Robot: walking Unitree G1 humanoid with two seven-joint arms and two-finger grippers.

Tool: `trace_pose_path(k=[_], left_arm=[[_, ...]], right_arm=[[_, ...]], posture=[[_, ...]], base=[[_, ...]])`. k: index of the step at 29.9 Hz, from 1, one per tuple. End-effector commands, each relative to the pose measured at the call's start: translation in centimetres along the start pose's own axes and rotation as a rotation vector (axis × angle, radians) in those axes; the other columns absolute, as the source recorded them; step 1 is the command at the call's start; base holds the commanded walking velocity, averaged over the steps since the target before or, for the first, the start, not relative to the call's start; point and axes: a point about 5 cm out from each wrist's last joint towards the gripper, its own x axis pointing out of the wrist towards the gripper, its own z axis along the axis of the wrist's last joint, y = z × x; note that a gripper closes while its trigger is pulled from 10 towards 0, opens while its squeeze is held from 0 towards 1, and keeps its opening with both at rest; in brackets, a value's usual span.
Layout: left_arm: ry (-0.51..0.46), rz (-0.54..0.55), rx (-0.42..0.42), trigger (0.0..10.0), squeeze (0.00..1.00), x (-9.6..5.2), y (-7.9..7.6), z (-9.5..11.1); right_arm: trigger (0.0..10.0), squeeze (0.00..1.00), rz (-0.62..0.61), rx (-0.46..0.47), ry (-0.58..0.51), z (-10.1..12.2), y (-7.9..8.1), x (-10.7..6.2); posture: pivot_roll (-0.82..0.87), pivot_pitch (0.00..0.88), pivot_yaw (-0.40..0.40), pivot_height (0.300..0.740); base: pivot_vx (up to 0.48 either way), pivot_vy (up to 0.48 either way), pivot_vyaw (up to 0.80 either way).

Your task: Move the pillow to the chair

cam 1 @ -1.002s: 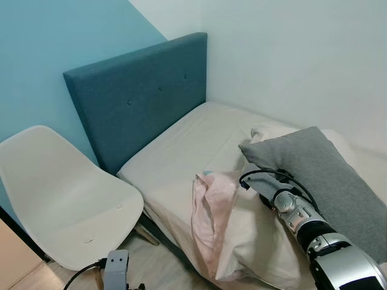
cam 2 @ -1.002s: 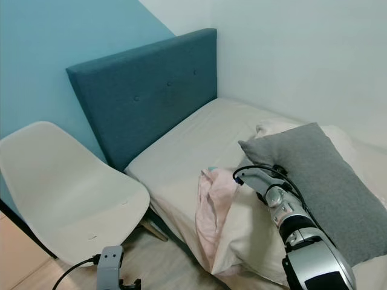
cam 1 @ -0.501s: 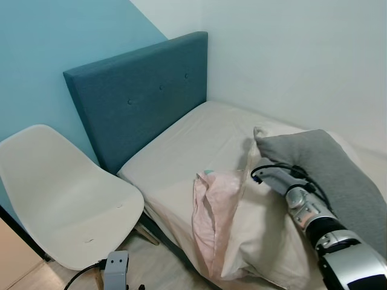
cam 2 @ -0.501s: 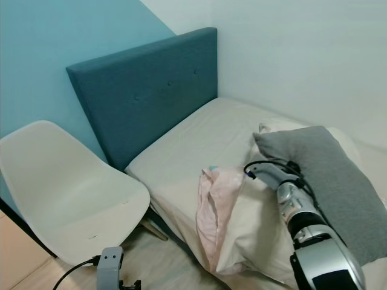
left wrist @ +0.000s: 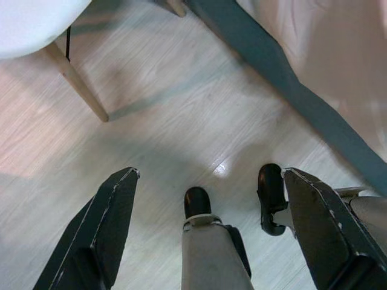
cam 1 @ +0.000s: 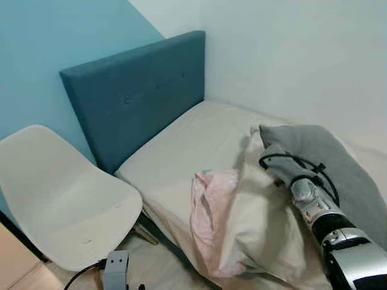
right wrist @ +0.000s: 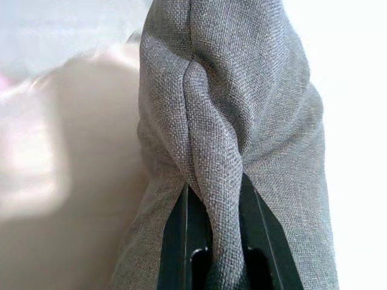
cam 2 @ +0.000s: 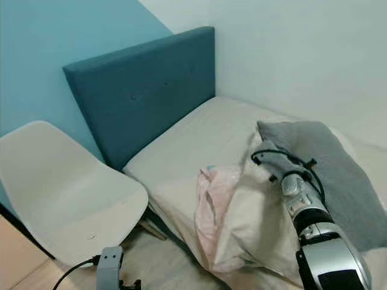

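In the head views, your right gripper (cam 1: 273,171) sat at about 4 o'clock in the frame, its silver arm reaching in from the lower right corner to the near edge of the grey pillow (cam 1: 326,158). That pillow lay on the bed (cam 1: 199,136), resting partly on a cream pillow (cam 1: 260,223) with a pink pillowcase (cam 1: 208,211) bunched at its 9 o'clock side. The white chair (cam 1: 60,199) stood at 8 o'clock, just beside the blue headboard (cam 1: 133,96) and well apart from the grey pillow.

In the left wrist view, your left gripper (left wrist: 208,199) hung idle over the pale wood floor (left wrist: 151,139), fingers spread wide (a chair leg (left wrist: 78,87) showed at 10 o'clock, the bed's dark base (left wrist: 284,78) at 2 o'clock).

In the right wrist view, your right gripper's two black fingers (right wrist: 178,241) were pinched tight on a fold of the grey pillow's fabric, with the cream pillow blurred behind at 9 o'clock.
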Motion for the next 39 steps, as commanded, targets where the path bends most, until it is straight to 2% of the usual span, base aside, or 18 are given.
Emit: trace_pose_path(k=[1, 2, 4, 6, 8, 10, 11, 12, 14, 20, 23, 25, 28, 29, 32, 33, 37, 39], left_arm=[[-0.003, 0.004, -0.002, 10.0, 0.0, 0.0, 0.1, 0.1], [-0.005, 0.006, -0.002, 10.0, 0.0, 0.0, 0.1, 0.2], [-0.008, 0.009, -0.004, 10.0, 0.0, 0.0, 0.2, 0.3], [-0.011, 0.012, -0.01, 10.0, 0.0, 0.1, 0.2, 0.4], [-0.014, 0.012, -0.011, 10.0, 0.0, 0.1, 0.2, 0.4], [-0.014, 0.012, -0.011, 10.0, 0.0, 0.1, 0.2, 0.4], [-0.021, 0.013, -0.019, 10.0, 0.0, 0.1, 0.1, 0.7], [-0.021, 0.013, -0.019, 10.0, 0.0, 0.1, 0.1, 0.7], [-0.031, 0.013, -0.03, 10.0, 0.0, 0.2, 0.1, 1.0], [-0.039, 0.011, -0.037, 10.0, 0.0, 0.3, 0.1, 1.3], [-0.04, 0.01, -0.039, 10.0, 0.0, 0.3, 0.1, 1.3], [-0.04, 0.01, -0.037, 10.0, 0.0, 0.3, 0.1, 1.4], [-0.043, 0.016, -0.035, 10.0, 0.0, 0.3, 0.2, 1.5], [-0.056, 0.023, -0.032, 10.0, 0.0, 0.3, 0.3, 1.8], [-0.092, 0.04, -0.021, 10.0, 0.0, 0.4, 0.6, 2.8], [-0.092, 0.04, -0.021, 10.0, 0.0, 0.4, 0.6, 2.8], [-0.11, 0.048, -0.008, 10.0, 0.0, 0.5, 0.6, 3.5], [-0.11, 0.047, -0.004, 10.0, 0.0, 0.5, 0.6, 3.5]], right_arm=[[0.0, 0.0, -0.055, 0.061, -0.123, 2.8, -1.5, 0.5], [0.0, 0.0, -0.062, 0.068, -0.145, 3.3, -1.8, 0.5], [0.0, 0.0, -0.065, 0.178, -0.24, 5.5, -2.7, 0.6], [0.0, 0.0, -0.064, 0.232, -0.344, 7.8, -3.7, 0.5], [0.0, 0.09, -0.057, 0.286, -0.446, 10.2, -4.6, 0.1], [0.0, 0.09, -0.057, 0.286, -0.446, 10.2, -4.6, 0.1], [0.0, 0.15, -0.029, 0.375, -0.626, 14.1, -5.9, -1.0], [0.0, 0.15, -0.029, 0.375, -0.626, 14.1, -5.9, -1.0], [0.0, 0.15, -0.01, 0.414, -0.758, 16.8, -6.8, -2.2], [0.0, 0.15, 0.068, 0.495, -0.904, 19.8, -6.9, -3.9], [0.0, 0.15, 0.18, 0.548, -0.996, 21.6, -6.0, -5.4], [0.0, 0.15, 0.266, 0.567, -1.019, 22.1, -4.6, -6.2], [0.0, 0.15, 0.317, 0.557, -1.007, 22.1, -3.3, -6.4], [0.0, 0.21, 0.35, 0.564, -0.994, 22.0, -2.3, -6.5], [0.0, 0.28, 0.44, 0.59, -0.954, 21.5, 0.3, -6.7], [0.0, 0.28, 0.44, 0.59, -0.954, 21.5, 0.3, -6.7], [0.0, 0.3, 0.509, 0.58, -0.892, 20.4, 2.9, -6.7], [0.0, 0.3, 0.534, 0.584, -0.863, 19.7, 3.6, -6.7]], posture=[[-0.23, 0.011, 0.034, 0.71], [-0.23, 0.011, 0.034, 0.71], [-0.23, 0.01, 0.037, 0.71], [-0.24, 0.007, 0.043, 0.71], [-0.24, 0.004, 0.043, 0.71], [-0.24, 0.004, 0.043, 0.71], [-0.23, 0.006, 0.044, 0.71], [-0.23, 0.006, 0.044, 0.71], [-0.23, 0.007, 0.045, 0.71], [-0.23, 0.008, 0.044, 0.71], [-0.23, 0.004, 0.049, 0.71], [-0.23, 0.004, 0.05, 0.71], [-0.23, 0.003, 0.049, 0.71], [-0.22, 0.001, 0.05, 0.71], [-0.22, 0.0, 0.05, 0.71], [-0.22, 0.0, 0.05, 0.71], [-0.22, 0.0, 0.053, 0.71], [-0.22, 0.0, 0.053, 0.71]], base=[[0.0, 0.0, 0.0], [0.0, 0.0, 0.0], [0.0, 0.0, 0.0], [0.0, 0.0, 0.8], [0.0, 0.0, 0.8], [0.0, 0.0, 0.8], [0.0, 0.0, 0.8], [0.0, 0.0, 0.8], [0.0, 0.0, 0.8], [0.0, 0.0, 0.8], [0.0, 0.0, 0.8], [0.0, 0.0, 0.8], [0.0, 0.0, 0.8], [0.0, 0.0, 0.8], [0.0, 0.0, 0.8], [0.0, 0.0, 0.8], [0.0, 0.0, 0.8], [0.0, 0.0, 0.8]])
